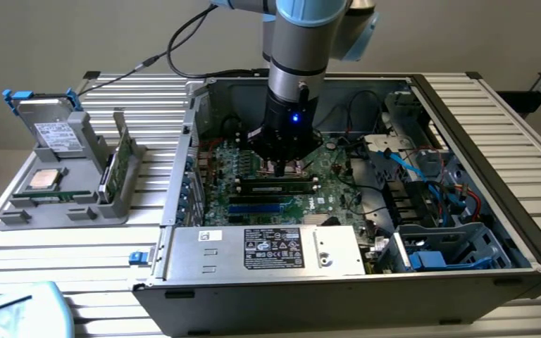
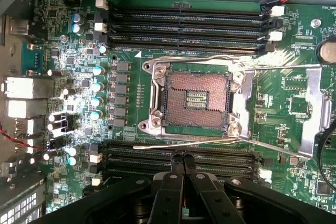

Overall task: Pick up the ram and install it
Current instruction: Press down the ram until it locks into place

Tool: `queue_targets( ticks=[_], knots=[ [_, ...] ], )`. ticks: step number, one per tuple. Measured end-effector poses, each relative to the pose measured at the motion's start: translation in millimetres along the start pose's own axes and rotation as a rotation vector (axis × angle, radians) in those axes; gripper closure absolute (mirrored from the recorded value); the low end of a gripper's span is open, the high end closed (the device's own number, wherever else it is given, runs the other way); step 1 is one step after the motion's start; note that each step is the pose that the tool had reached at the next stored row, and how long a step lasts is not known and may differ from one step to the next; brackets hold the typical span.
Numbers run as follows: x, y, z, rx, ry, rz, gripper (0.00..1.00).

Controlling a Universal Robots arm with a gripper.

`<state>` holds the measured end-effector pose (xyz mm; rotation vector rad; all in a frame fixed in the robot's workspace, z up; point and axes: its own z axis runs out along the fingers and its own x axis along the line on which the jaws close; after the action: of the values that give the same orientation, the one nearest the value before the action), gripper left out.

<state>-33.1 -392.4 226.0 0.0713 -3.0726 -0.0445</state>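
– where's the hand (image 1: 284,167) right now?

– down inside the open computer case (image 1: 496,134), low over the motherboard (image 1: 251,165), with the arm (image 1: 299,49) coming almost straight down from above.

– released or clenched?

– clenched. in the wrist view the two fingers (image 2: 170,182) lie pressed together and their tips meet at the hand (image 2: 184,157). nothing shows between them.

– and the ram (image 1: 275,187)?

– in the exterior view it lies lengthwise along one of the memory sockets, a thin green and dark strip, just below the fingertips. i can't tell whether the hand touches it, or whether it is pushed fully home.

– what does the wrist view show around the hand?

– the fingertips sit over the bank of long black sockets (image 2: 131,156) beside the open processor socket (image 2: 195,98). the socket's metal frame (image 2: 310,108) is flipped open. a second bank of black sockets (image 2: 184,24) runs along the far side of the processor socket.

– anything outside the case?

– on the slatted tabletop (image 1: 82,282), to the exterior view's left, stands a grey holder (image 1: 64,211). it carries a square silver chip (image 1: 45,179), a drive (image 1: 53,132) propped upright, and a green board (image 1: 117,160) standing on edge, well apart from the hand.
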Motion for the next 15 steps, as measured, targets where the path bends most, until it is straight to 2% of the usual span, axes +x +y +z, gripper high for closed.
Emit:
queue_targets(
  ticks=[3,10,15],
  knots=[
    [0.1,0.0,0.0,-0.0001,-0.0001,0.0,0.9],
    [1.0,-2.7,-0.3,0.0002,-0.0055,0.0,0.9],
    [1.8,-4.4,-1.6,0.0003,-0.0061,0.001,0.9]
  ],
)
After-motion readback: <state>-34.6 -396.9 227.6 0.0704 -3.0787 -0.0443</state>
